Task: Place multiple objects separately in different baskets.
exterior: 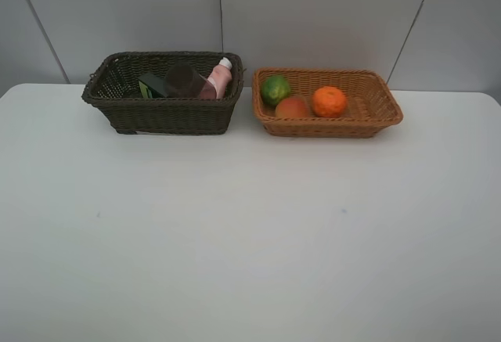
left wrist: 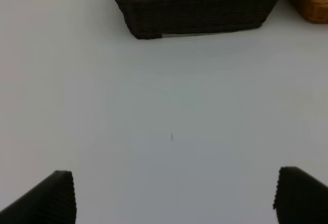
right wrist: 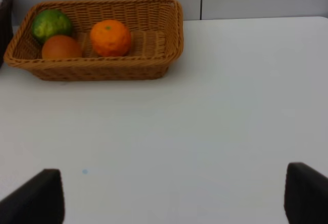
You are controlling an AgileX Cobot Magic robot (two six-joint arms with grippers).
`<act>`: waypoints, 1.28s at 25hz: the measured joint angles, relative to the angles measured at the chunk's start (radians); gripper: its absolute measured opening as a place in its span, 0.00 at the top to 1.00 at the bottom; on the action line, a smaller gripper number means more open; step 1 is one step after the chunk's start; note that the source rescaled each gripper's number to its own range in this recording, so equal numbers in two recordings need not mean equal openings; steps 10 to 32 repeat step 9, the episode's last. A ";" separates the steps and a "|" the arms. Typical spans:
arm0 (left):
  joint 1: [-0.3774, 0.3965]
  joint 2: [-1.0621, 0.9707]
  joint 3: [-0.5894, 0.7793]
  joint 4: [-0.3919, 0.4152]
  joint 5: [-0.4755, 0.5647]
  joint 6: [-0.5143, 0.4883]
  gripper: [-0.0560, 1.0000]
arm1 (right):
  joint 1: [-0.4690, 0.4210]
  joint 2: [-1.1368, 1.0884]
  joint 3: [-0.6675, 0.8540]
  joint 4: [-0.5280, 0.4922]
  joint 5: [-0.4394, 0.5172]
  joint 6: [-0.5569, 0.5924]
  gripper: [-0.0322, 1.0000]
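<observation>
White table [exterior: 250, 232] ran out under grey wall panels, and at its far edge I saw the two baskets side by side, close but not touching. On my left the dark basket [exterior: 163, 93] held the pink bottle [exterior: 221, 76] leaning against its right end, the purple cup [exterior: 186, 81] just beside that, and the pump bottle [exterior: 151, 86] with its green label lying further left. On my right the tan basket [exterior: 327, 103] held the green fruit [exterior: 275, 90] at its left end, the peach [exterior: 291, 107] touching it in front, and the orange [exterior: 329, 101] near the middle. From the left wrist camera, my left gripper [left wrist: 174, 193] stood wide open and empty over bare table, the dark basket well ahead of its fingertips. From the right wrist camera, my right gripper [right wrist: 174, 193] also stood spread and held nothing, the tan basket well ahead of it and off to one side. Neither arm showed in the high view.
</observation>
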 joint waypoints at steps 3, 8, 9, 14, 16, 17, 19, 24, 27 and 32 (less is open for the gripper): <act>0.000 0.000 0.000 0.002 0.000 0.000 0.00 | 0.000 0.000 0.000 0.000 0.000 0.000 0.21; 0.000 0.000 0.000 0.004 0.000 0.000 0.00 | 0.000 0.000 0.000 0.000 0.000 0.000 0.21; 0.000 0.000 0.000 0.004 0.000 0.000 0.00 | 0.000 0.000 0.000 0.000 0.000 0.000 0.21; 0.000 0.000 0.000 0.004 0.000 0.000 0.00 | 0.000 0.000 0.000 0.000 0.000 0.000 0.21; 0.000 0.000 0.000 0.004 0.000 0.000 0.00 | 0.000 0.000 0.000 0.000 0.000 0.000 0.21; 0.000 0.000 0.000 0.004 0.000 0.000 0.00 | 0.000 0.000 0.000 0.000 0.000 0.000 0.21; 0.000 0.000 0.000 0.004 0.000 0.000 0.00 | 0.000 0.000 0.000 0.000 0.000 0.000 0.21; 0.000 0.000 0.000 0.004 0.000 0.000 0.00 | 0.000 0.000 0.000 0.000 0.000 0.000 0.21; 0.000 0.000 0.000 0.004 0.000 0.000 0.00 | 0.000 0.000 0.000 0.000 0.000 0.000 0.21; 0.000 0.000 0.000 0.004 0.000 0.000 0.00 | 0.000 0.000 0.000 0.000 0.000 0.000 0.21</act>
